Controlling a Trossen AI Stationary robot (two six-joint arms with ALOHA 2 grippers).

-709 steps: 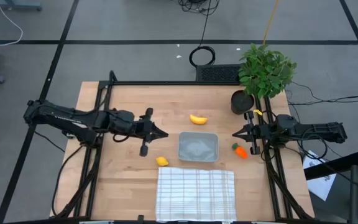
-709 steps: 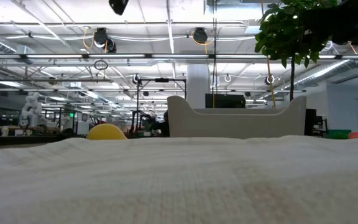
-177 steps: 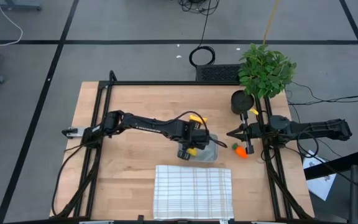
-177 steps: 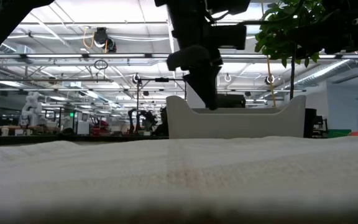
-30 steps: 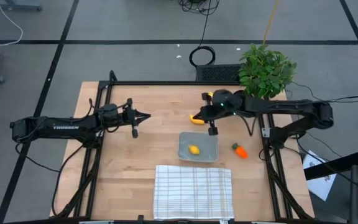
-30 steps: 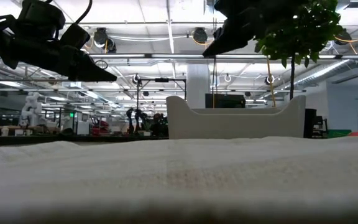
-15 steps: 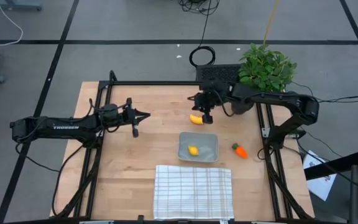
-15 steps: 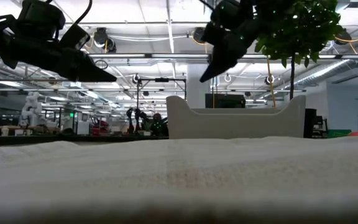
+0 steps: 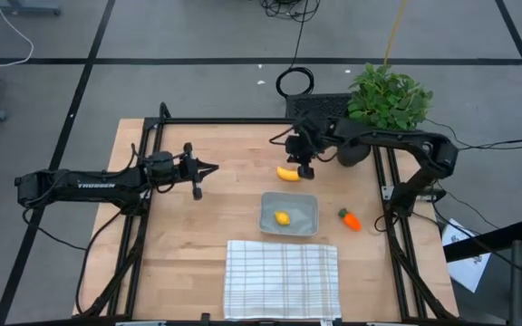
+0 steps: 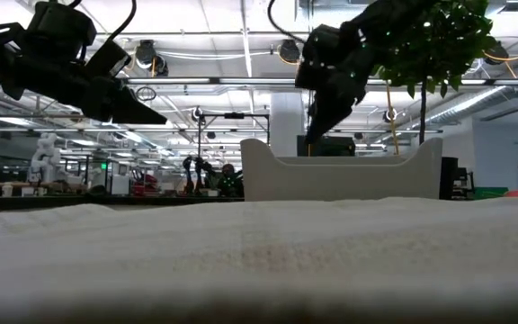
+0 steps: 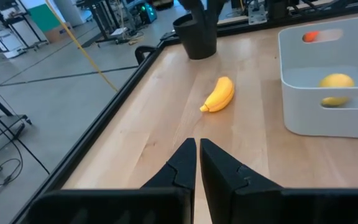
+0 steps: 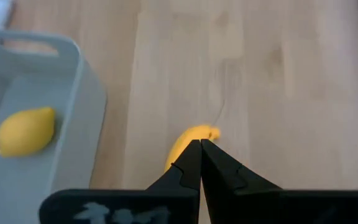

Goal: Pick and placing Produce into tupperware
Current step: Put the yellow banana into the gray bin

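Look past your worktop (image 9: 207,226) of pale wood in its black frame: it stands on a grey floor (image 9: 170,91) crossed by dark lines. A coiled black cable (image 9: 294,81) lies on that floor behind the far edge. From the low view you see a wide hall with long ceiling lights (image 10: 232,56), overhead pipes and distant equipment racks (image 10: 70,171).

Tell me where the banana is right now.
In the high view the banana lies on the bare wood just beyond the tupperware, which holds the lemon. The right gripper hangs over its right end, fingers shut.
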